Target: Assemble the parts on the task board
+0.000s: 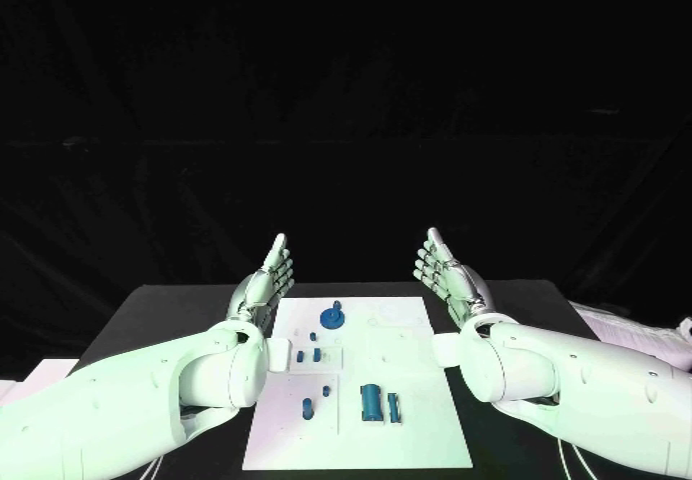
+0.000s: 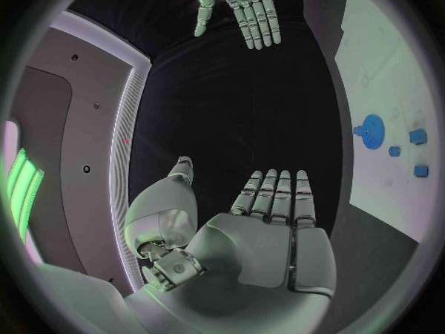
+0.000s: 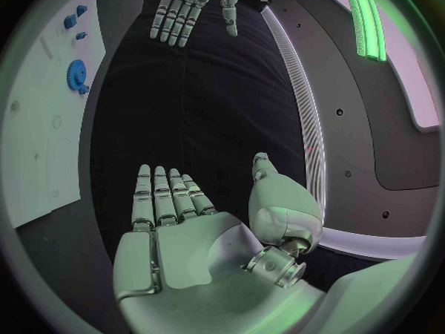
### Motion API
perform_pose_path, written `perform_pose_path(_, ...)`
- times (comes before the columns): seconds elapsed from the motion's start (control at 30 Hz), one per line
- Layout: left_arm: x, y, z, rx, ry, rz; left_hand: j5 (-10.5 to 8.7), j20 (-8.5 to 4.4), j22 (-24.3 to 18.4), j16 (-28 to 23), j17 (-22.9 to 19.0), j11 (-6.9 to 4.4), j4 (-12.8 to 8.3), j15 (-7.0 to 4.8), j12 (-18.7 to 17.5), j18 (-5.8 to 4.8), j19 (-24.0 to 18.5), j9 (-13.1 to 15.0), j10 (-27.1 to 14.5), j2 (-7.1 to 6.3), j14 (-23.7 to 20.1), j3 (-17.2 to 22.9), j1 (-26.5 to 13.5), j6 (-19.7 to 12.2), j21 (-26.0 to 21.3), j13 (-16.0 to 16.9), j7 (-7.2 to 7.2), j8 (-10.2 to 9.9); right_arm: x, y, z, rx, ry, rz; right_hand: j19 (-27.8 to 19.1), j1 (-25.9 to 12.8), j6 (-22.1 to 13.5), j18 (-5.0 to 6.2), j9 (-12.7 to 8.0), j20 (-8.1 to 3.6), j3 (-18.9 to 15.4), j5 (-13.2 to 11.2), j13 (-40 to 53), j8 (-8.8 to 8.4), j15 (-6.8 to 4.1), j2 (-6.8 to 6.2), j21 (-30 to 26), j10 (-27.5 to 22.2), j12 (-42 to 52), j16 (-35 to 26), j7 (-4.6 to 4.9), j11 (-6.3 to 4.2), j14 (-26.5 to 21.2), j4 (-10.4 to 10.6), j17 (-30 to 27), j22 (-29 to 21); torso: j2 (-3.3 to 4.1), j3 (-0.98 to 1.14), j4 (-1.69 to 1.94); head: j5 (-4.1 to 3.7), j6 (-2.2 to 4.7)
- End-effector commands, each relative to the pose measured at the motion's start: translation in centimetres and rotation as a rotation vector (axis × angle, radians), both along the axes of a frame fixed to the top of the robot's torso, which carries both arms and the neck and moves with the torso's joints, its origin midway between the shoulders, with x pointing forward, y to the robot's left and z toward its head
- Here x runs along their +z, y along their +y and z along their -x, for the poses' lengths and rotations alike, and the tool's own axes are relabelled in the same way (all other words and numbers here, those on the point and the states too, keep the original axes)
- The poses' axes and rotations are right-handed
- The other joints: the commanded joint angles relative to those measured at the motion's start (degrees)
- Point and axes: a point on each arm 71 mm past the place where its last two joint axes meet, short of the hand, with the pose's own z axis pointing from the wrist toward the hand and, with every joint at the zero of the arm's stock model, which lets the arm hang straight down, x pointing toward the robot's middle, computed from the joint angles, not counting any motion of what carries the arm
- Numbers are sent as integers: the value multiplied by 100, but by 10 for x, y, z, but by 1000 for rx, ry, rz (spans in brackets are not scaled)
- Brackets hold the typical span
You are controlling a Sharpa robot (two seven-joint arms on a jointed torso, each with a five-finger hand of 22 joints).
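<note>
Parts first: nearest me on the white rectangular task board (image 1: 418, 440) lie a blue cylinder (image 1: 371, 402), a slim blue pin (image 1: 394, 407) and a short blue peg (image 1: 306, 407); farther off sits a round blue gear (image 1: 333, 319). My left hand (image 1: 264, 284) and right hand (image 1: 451, 276) flank the board's far end above the black counter (image 1: 159, 310), fingers straight and flat, holding nothing (palms facing). Risk as I judge it: reaching back, a forearm could sweep loose pieces.

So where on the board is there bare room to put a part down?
The board's right side, beside the right robot hand, is bare. The left half is crowded: the blue gear and small pegs; the cylinder lies just right of the middle.
</note>
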Motion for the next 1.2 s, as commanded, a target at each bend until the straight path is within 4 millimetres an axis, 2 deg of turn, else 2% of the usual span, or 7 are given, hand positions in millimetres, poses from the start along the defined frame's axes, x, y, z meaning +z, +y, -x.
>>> perform_pose_path(0.03, 6, 2, 1, 54, -76, -51, -40, -159, -249, -65, -64, -26, -1, -13, -33, -215, -480, -8, -580, 2, -542, -154, -755, -539, -35, -8, -10, -39, 2, -4, 0, -65, -26, -1, -556, -771, -513, -207, -15, -58, -47, -78, -9, -41, -1, 0, -462, -605, -35, -38, -71, -17, -644, -7, -75, -193, -3, 1, 1, 0, 0)
perform_pose_path(0.27, 6, 2, 1, 54, -76, -51, -40, -159, -763, -65, -64, -26, -1, -13, -33, -215, -725, -8, -878, 2, -819, -154, -1142, -817, -35, -8, -10, -39, 2, -4, 0, -65, -26, -1, -852, -1179, -785, -207, -15, -58, -47, -78, -9, -41, -1, 0, -462, -922, -35, -38, -71, -17, -985, -7, -75, -606, -3, 1, 1, 0, 0)
perform_pose_path(0.77, 6, 2, 1, 54, -76, -51, -40, -159, -763, -65, -64, -26, -1, -13, -33, -215, -1048, -8, -1276, 2, -1183, -154, -1656, -1178, -35, -8, -10, -39, 2, -4, 0, -65, -26, -1, -1236, -1724, -1130, -207, -15, -58, -47, -78, -9, -41, -1, 0, -462, -1345, -35, -38, -71, -17, -1444, -7, -75, -606, -3, 1, 1, 0, 0)
perform_pose_path(0.8, 6, 2, 1, 54, -76, -51, -40, -159, -763, -65, -64, -26, -1, -13, -33, -215, -1462, -8, -1343, 2, -1249, -154, -1744, -1649, -35, -8, -10, -39, 2, -4, 0, -65, -26, -1, -1255, -1740, -1158, -207, -15, -58, -47, -78, -9, -41, -1, 0, -462, -1365, -35, -38, -71, -17, -1459, -7, -75, -606, -3, 1, 1, 0, 0)
perform_pose_path(0.83, 6, 2, 1, 54, -76, -51, -40, -159, -763, -65, -64, -26, -1, -13, -33, -215, -1462, -8, -1770, 2, -1654, -154, -1844, -1649, -35, -8, -10, -39, 2, -4, 0, -65, -26, -1, -1737, -1855, -1600, -207, -15, -58, -47, -78, -9, -41, -1, 0, -462, -1452, -35, -38, -71, -17, -1554, -7, -75, -606, -3, 1, 1, 0, 0)
perform_pose_path(0.9, 6, 2, 1, 54, -76, -51, -40, -159, -763, -65, -64, -26, -1, -13, -33, -215, -1462, -8, -1770, 2, -1654, -154, -2309, -1649, -35, -8, -10, -39, 2, -4, 0, -65, -26, -1, -1737, -2413, -1600, -207, -15, -58, -47, -78, -9, -41, -1, 0, -462, -1884, -35, -38, -71, -17, -2007, -7, -75, -606, -3, 1, 1, 0, 0)
perform_pose_path(1.2, 6, 2, 1, 54, -76, -51, -40, -159, -763, -65, -64, -26, -1, -13, -33, -215, -1462, -8, -1770, 2, -1654, -154, -2309, -1649, -35, -8, -10, -39, 2, -4, 0, -65, -26, -1, -1737, -2413, -1600, -207, -15, -58, -47, -78, -9, -41, -1, 0, -462, -1884, -35, -38, -71, -17, -2007, -7, -75, -606, -3, 1, 1, 0, 0)
